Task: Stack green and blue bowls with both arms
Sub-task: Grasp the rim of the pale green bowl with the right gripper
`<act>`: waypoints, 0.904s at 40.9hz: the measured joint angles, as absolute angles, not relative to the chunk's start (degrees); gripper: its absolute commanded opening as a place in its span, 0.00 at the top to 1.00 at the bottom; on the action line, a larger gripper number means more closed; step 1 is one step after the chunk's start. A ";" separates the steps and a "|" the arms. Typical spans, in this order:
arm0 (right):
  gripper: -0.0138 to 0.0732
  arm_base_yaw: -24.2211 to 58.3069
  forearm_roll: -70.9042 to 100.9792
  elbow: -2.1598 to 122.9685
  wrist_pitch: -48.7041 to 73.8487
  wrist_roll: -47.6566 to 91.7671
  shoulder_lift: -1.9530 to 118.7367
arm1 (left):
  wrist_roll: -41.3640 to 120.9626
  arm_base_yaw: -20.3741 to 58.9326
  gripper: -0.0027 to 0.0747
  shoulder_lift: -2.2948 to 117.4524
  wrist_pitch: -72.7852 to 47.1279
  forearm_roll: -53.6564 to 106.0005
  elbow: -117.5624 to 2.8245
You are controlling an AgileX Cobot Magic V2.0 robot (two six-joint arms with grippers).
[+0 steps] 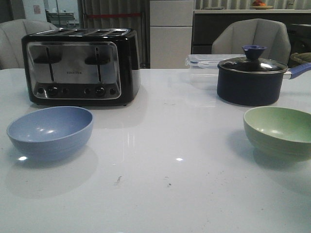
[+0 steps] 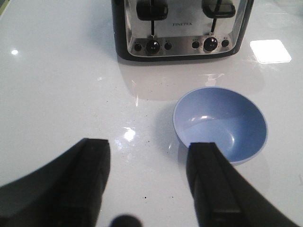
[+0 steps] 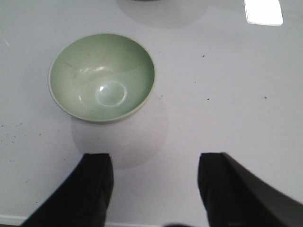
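The blue bowl [image 1: 50, 132] is sitting upright and empty on the left side of the white table [image 1: 160, 194], in front of the black and silver toaster [image 1: 80, 65]. The green bowl [image 1: 279, 130] is sitting upright and empty on the right side, well apart from the blue one, in front of the dark pot [image 1: 251, 77] with a glass lid. A clear plastic box [image 1: 201, 63] is lying just behind the pot. Neither arm is showing in the front view. In the left wrist view the left gripper [image 2: 149, 184] is hanging over the table with its fingers [image 2: 90, 175] spread wide, holding nothing; the blue bowl [image 2: 220, 124] is lying beyond one fingertip, contact unclear, and the toaster [image 2: 182, 26] is sitting past it. In the right wrist view the right gripper [image 3: 155, 189] is also spread wide and empty, hanging above the bare table, with the green bowl [image 3: 102, 77] beyond its fingers [image 3: 94, 187] and apart from them.
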State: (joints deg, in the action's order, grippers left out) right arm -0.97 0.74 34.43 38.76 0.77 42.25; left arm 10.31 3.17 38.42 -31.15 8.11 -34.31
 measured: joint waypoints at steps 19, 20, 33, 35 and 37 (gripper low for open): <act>0.24 -3.58 2.57 46.90 38.28 0.00 72.64 | 10.31 3.17 0.33 38.54 -31.15 8.11 -34.31; 0.24 -3.58 2.87 47.69 38.18 0.00 74.15 | 10.31 3.17 0.33 38.54 -31.15 8.11 -34.31; 0.25 -3.58 4.02 58.40 38.14 0.00 92.07 | 10.31 3.17 0.33 38.54 -31.15 8.11 -34.31; 0.27 -3.58 4.02 59.92 38.14 0.00 93.85 | 10.31 3.17 0.33 38.54 -31.15 8.11 -34.31; 0.33 -3.58 4.12 61.15 38.51 0.00 95.70 | 10.31 3.17 0.33 38.54 -31.15 8.11 -34.31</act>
